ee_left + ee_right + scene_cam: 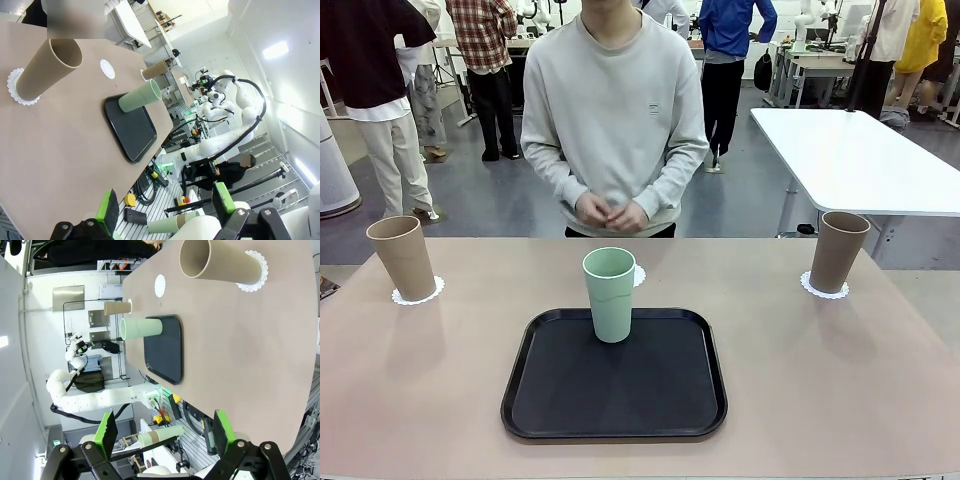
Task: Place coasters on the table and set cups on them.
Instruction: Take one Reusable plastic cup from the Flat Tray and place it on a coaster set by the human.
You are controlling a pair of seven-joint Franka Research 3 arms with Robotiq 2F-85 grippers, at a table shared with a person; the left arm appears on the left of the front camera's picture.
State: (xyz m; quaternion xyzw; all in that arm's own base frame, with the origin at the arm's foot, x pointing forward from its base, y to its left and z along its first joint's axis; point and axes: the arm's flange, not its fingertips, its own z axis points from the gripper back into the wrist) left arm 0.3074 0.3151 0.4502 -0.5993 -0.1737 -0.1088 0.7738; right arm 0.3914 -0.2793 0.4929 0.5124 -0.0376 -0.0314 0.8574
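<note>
Cups number three, coasters three, trays one; the left tan cup (403, 257) stands upright on the left coaster (438, 289) near the left edge of the table (820, 380); the right tan cup (839, 250) stands upright on the right coaster (807, 286) near the right edge; the mint green cup (610, 294) stands upright on the black tray (620, 400), close to its far rim; the third coaster (639, 276) lies bare on the table just behind that cup; the person's hands (610, 212) are clasped together beyond the far edge; the left gripper (165, 202) and the right gripper (164, 432) each hang above the table, fingers spread wide apart, nothing between them.
</note>
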